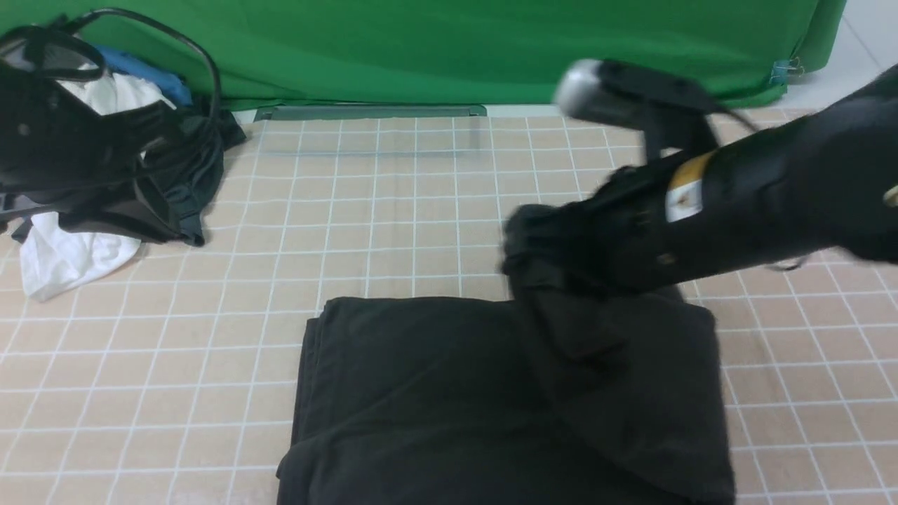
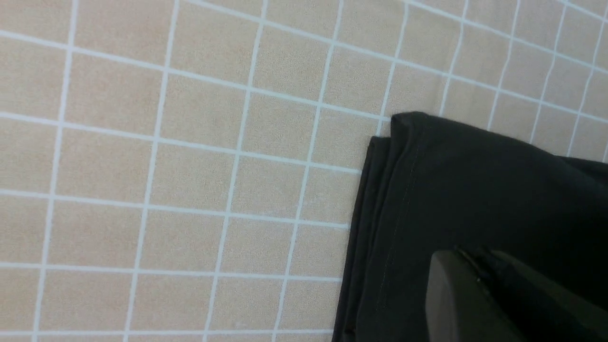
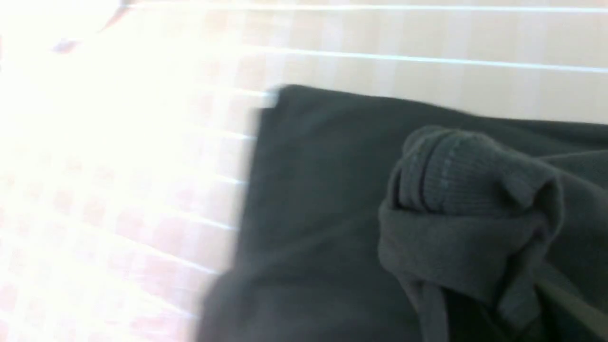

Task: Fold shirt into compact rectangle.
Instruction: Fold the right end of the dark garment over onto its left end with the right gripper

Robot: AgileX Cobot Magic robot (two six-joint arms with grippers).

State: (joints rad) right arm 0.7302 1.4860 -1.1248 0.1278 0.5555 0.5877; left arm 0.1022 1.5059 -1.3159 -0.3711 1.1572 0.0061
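The black shirt [image 1: 435,393] lies folded into a broad rectangle at the near middle of the gridded mat. My right gripper [image 1: 540,259] reaches in from the right. It is shut on a bunch of the shirt's far right part and holds that cloth off the mat. In the right wrist view the bunched cloth [image 3: 456,204] with a ribbed edge hangs over the flat shirt [image 3: 323,199] and hides the jaws. In the left wrist view my left gripper [image 2: 475,280] hovers over a folded shirt corner [image 2: 475,180], its fingers pressed together. No cloth shows between them. The left arm is at the left of the front view.
A heap of dark garments [image 1: 105,161] with a white garment [image 1: 63,259] sits at the far left. A green backdrop [image 1: 421,49] closes off the back. The beige gridded mat [image 1: 393,210] shows bare between shirt and backdrop.
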